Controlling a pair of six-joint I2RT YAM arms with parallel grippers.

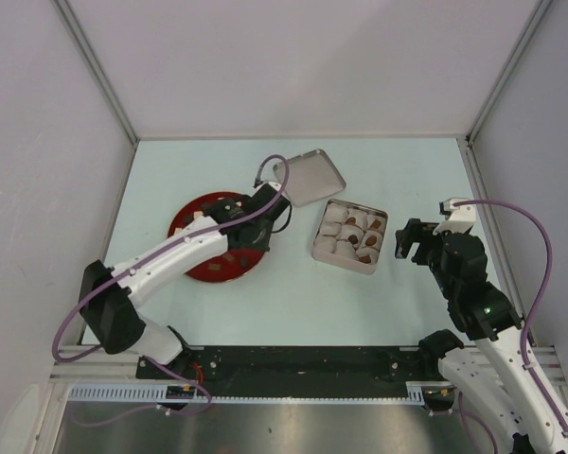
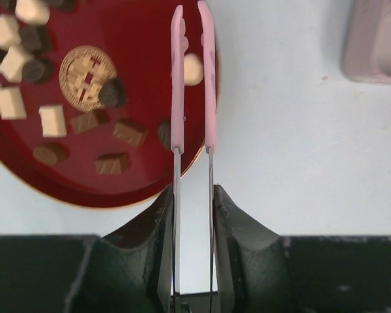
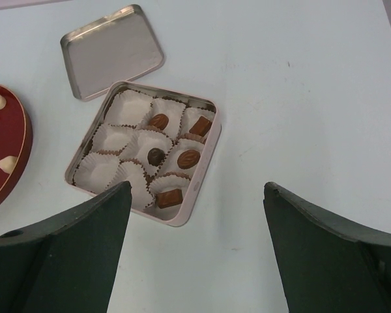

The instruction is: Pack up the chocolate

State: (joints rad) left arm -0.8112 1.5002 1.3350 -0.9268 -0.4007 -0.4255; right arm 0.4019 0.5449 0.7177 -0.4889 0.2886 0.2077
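Chocolate [image 3: 188, 158]: five pieces in one tin [image 3: 203, 168]; left jaws narrow, grip unclear; right jaws spread

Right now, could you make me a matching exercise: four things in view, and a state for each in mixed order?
Things:
1. red plate
2. tin lid
3. square tin
4. right gripper

States:
a. open, holding nothing
b. lined with paper cups, some filled
c. carries loose chocolate pieces
d. lies flat, nothing in it

Pairs: 1-c, 2-d, 3-b, 4-a.
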